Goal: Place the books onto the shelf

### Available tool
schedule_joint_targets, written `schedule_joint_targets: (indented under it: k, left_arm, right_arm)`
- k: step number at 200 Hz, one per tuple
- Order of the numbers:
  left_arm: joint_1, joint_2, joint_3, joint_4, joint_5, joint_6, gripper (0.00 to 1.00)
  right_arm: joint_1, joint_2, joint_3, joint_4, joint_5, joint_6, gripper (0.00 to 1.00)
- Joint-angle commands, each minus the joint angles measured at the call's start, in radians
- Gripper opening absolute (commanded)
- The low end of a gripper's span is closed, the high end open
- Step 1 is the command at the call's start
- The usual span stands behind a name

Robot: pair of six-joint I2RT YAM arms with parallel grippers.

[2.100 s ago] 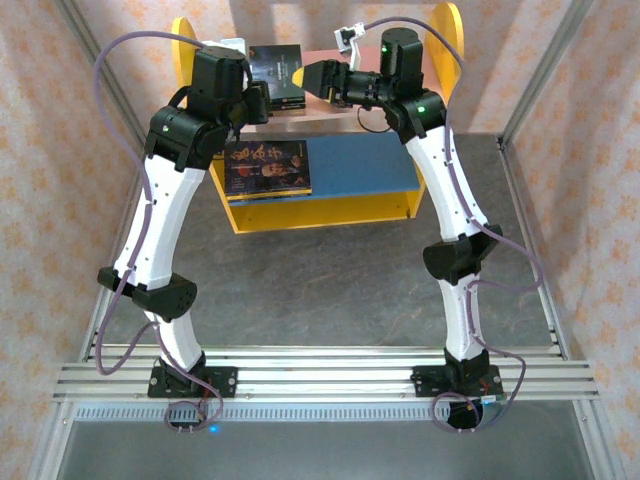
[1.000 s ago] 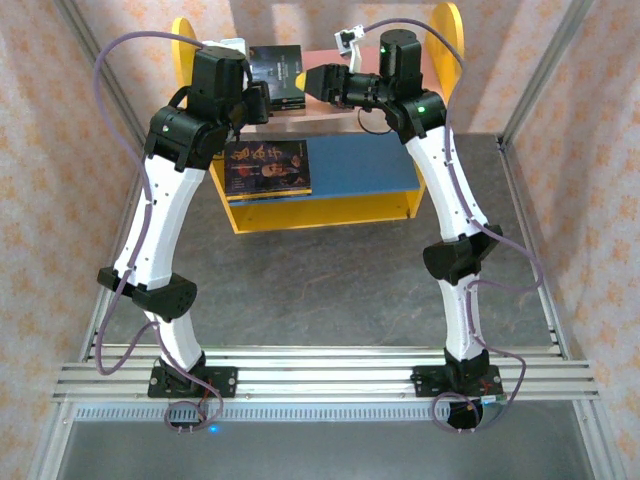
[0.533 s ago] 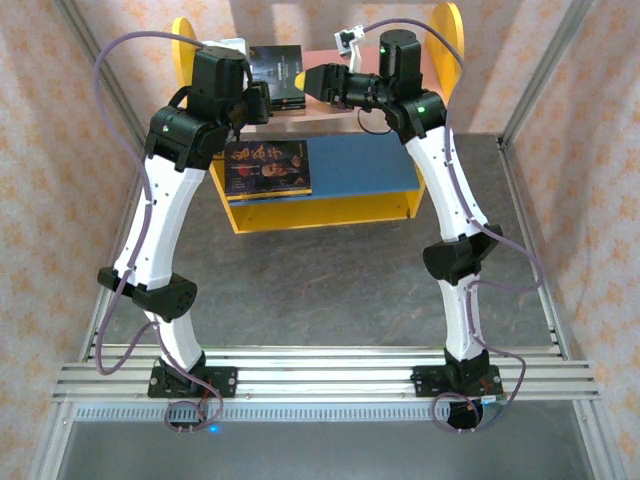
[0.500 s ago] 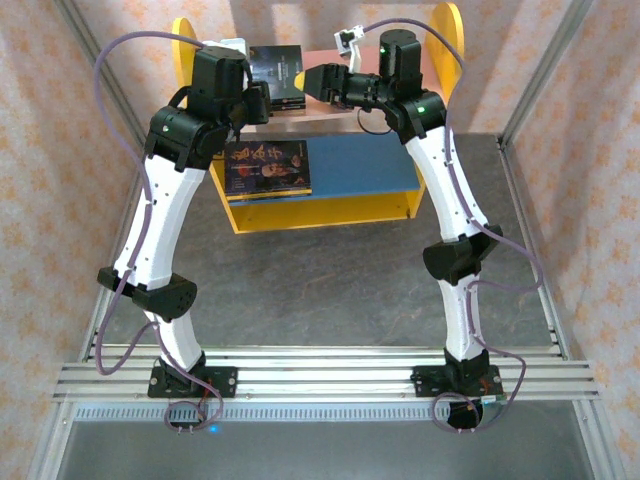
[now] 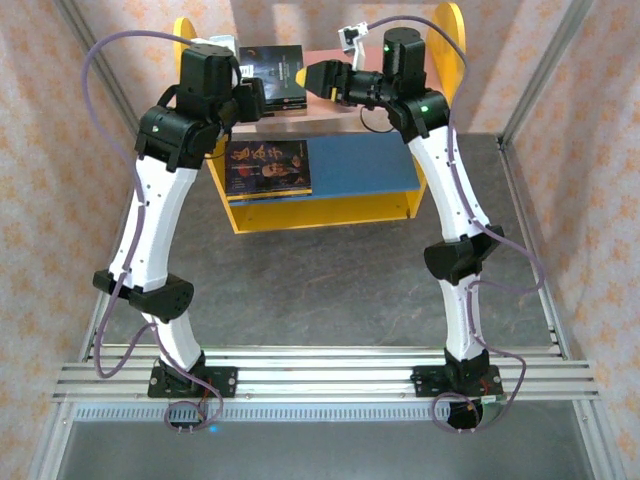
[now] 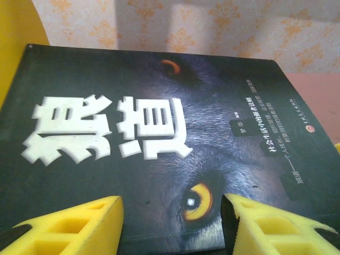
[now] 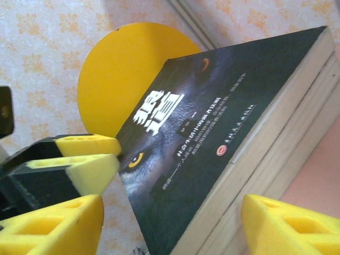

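Observation:
On the pink upper board of the shelf (image 5: 365, 165) lies a stack of books (image 5: 276, 76) with a dark wolf-face cover on top (image 6: 159, 133) (image 7: 212, 122). My left gripper (image 5: 260, 97) (image 6: 172, 228) stands open at the stack's left end, its yellow fingers (image 6: 69, 228) apart over the cover's near edge. Open as well, my right gripper (image 5: 311, 78) (image 7: 170, 228) is at the stack's right side, and the page edges (image 7: 276, 159) lie between its widely spread pads without touching them. One more dark book with yellow characters (image 5: 267, 166) lies flat on the blue lower board.
The shelf's yellow round-topped side panels (image 5: 449, 40) (image 7: 127, 69) rise on either side of the stack. Bare pink board (image 6: 319, 95) extends to the stack's right. Patterned walls close in behind and beside the shelf. Grey tabletop (image 5: 330, 280) lies in front of it.
The left gripper has opened wider. The left arm has shifted left and slightly back from the stack. The stack stays put on the pink board.

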Motion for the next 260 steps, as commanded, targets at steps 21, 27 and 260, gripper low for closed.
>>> schedule_joint_targets:
  k: [21, 27, 260]
  left_arm:
    - [0.002, -0.130, -0.055, 0.050, 0.019, 0.013, 0.55]
    - [0.001, -0.145, -0.070, 0.053, 0.019, 0.009, 0.55]
    - [-0.050, -0.986, -1.261, 0.187, -0.040, -0.079, 0.72]
  right_arm:
    - [-0.015, -0.075, -0.026, -0.140, 0.076, -0.075, 0.71]
    - [-0.017, -0.084, -0.026, -0.152, 0.081, -0.082, 0.71]
    - [0.009, -1.226, -1.650, 0.172, 0.499, -0.172, 0.99]
